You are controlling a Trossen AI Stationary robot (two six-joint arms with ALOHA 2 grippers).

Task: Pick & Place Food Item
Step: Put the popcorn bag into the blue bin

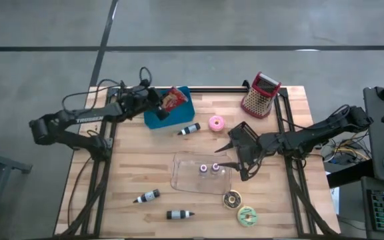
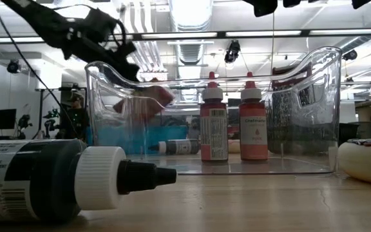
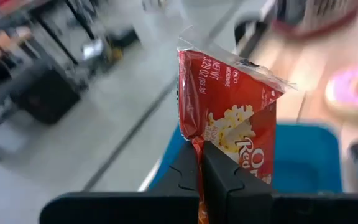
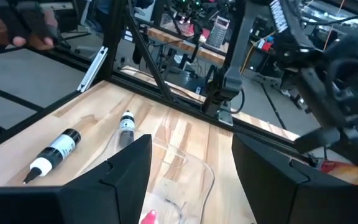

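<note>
- Popcorn bag (image 3: 232,118): pinched at its lower edge, raised above the blue bin (image 1: 153,119).
- Left gripper (image 3: 201,177): fingers pressed together on the bag, over the bin.
- Right gripper (image 4: 188,168): fingers partly open, holding nothing, above the clear tray (image 1: 185,179), well apart from the bin.

The popcorn bag's (image 3: 229,112) lower edge disappears between dark fingers at frame bottom. Background in the left wrist view is blurred. In the low view's lower left, the black bottle (image 2: 44,180) runs off-frame.
</note>
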